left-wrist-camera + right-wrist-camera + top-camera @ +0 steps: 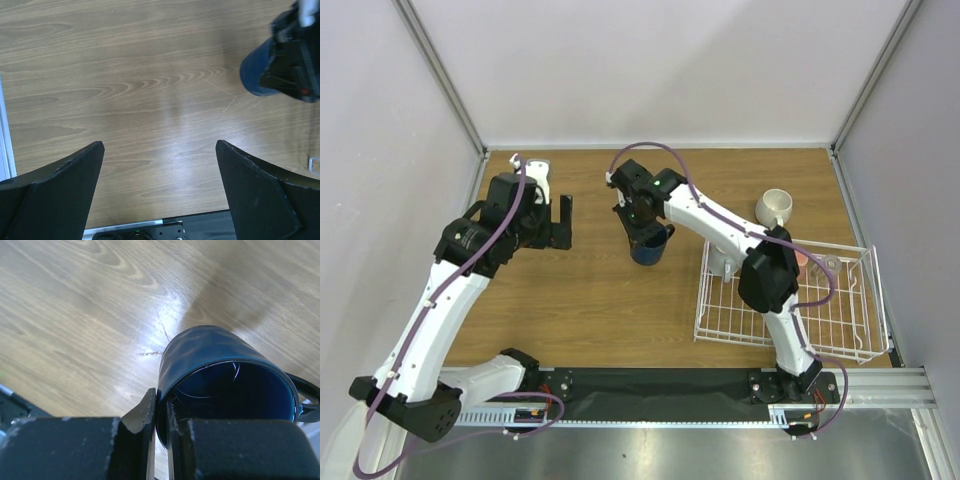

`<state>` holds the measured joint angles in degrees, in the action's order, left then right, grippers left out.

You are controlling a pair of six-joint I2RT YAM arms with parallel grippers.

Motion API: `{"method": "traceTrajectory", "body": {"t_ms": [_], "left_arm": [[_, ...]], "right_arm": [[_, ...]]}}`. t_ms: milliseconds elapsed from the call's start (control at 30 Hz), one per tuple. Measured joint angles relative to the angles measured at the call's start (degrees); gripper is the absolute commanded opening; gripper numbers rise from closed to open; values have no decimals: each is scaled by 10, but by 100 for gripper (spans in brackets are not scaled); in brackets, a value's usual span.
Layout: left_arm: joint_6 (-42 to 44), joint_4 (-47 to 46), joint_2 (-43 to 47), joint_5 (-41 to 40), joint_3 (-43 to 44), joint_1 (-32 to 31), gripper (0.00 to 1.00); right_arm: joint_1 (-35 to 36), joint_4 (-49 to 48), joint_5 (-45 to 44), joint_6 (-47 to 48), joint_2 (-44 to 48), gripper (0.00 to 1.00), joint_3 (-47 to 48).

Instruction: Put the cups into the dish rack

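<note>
Wooden table (590, 290) carries everything. On it, left of the dish rack (780, 342) and well apart from it, is the dark blue mug (210, 355). Our right end effector (162, 405) is clenched on its rim, one finger inside the wall and one outside. We judge this grip keeps the mug upright for carrying. A cream-white mug (775, 207) stands just behind the rack, and a reddish-pink cup (801, 258) sits inside it. Farther left of the rack, our left end effector (159, 145) hangs released, holding nothing.

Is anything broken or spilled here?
Nothing looks broken or spilled. The right gripper pinches the rim of a dark blue mug, and a white mug sits on the table near the rack.
</note>
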<state>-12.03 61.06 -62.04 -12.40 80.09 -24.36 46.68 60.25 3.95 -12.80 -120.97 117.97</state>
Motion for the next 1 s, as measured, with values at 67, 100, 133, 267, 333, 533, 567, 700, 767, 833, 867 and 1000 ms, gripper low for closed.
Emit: {"method": "traceTrajectory", "body": {"t_ms": [67,100,133,267,333,533,567,700,767,833,867,1000], "left_arm": [[0,0,2,3,0,0,100],[0,0,2,6,0,0,100],[0,0,2,8,0,0,100],[-3,0,2,18,0,0,100],[-5,0,3,24,0,0,100],[-6,0,17,35,0,0,100],[-6,0,21,36,0,0,100],[-10,2,33,43,0,0,100],[-12,5,39,50,0,0,100],[-16,7,45,54,-1,0,100],[-17,9,48,56,-1,0,100],[-33,11,59,62,-3,0,100]], "right_arm": [[4,-2,-3,-2,-19,0,0],[5,-3,-5,-3,-26,1,0],[6,-3,-9,-5,-35,1,0],[14,-1,-31,-13,-61,2,0],[20,1,-40,-17,-66,5,0],[37,2,-61,-22,-67,27,-3],[39,2,-63,-23,-67,37,-3],[43,2,-61,-29,-67,45,-3],[43,1,-61,-32,-66,48,-3],[43,2,-61,-37,-66,53,-4],[43,2,-62,-40,-66,59,-4],[38,15,-66,-57,-51,65,-2]]}}
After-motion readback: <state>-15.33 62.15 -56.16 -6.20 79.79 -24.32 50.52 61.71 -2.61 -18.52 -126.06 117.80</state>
